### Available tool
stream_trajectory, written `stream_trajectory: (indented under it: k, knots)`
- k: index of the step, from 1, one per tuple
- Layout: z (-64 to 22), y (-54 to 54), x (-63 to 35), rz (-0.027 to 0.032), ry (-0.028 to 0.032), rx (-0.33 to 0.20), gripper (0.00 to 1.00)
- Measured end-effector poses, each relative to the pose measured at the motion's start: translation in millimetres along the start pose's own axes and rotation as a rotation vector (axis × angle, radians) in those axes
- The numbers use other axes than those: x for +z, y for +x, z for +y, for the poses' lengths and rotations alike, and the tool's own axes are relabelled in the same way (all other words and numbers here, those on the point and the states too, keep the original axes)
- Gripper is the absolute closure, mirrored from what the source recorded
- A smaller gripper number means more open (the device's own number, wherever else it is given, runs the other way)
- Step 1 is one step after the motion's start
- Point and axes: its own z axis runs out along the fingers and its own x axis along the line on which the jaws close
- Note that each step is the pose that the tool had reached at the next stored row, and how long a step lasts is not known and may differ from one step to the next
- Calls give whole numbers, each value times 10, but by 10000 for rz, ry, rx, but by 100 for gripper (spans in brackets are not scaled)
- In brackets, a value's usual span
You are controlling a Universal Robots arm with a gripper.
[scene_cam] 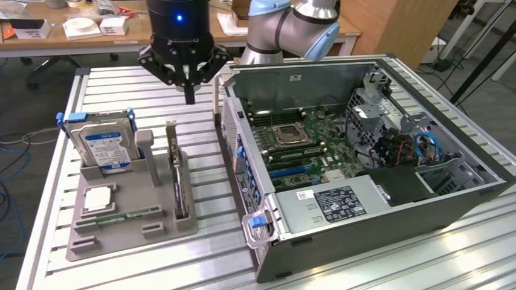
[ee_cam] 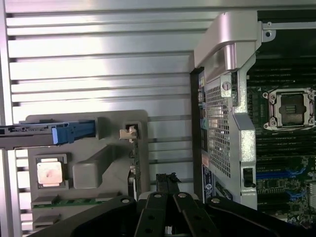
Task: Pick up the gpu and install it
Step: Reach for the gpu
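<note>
A grey holder tray sat in the lower left of the exterior view and held four parts. There was one hard drive with a blue label standing upright at its far end. There was one gpu standing on its long edge in a slot along the tray's right side, with its metal bracket at the far end. One processor chip lay flat, and one green memory stick lay near the front.

To the right, a single open computer case held one motherboard with one bare processor socket.

The gripper hung at upper centre, above the table beyond the gpu's bracket end. Its fingers were pressed together and grasped nothing. In the wrist view, the gpu ran edge-on just beside the gripper.
</note>
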Motion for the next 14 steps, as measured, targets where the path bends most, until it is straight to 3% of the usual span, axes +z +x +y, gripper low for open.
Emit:
stream_trajectory:
  k: [14]
  knots:
    - [-4, 41, 9, 0, 0, -1, 89]
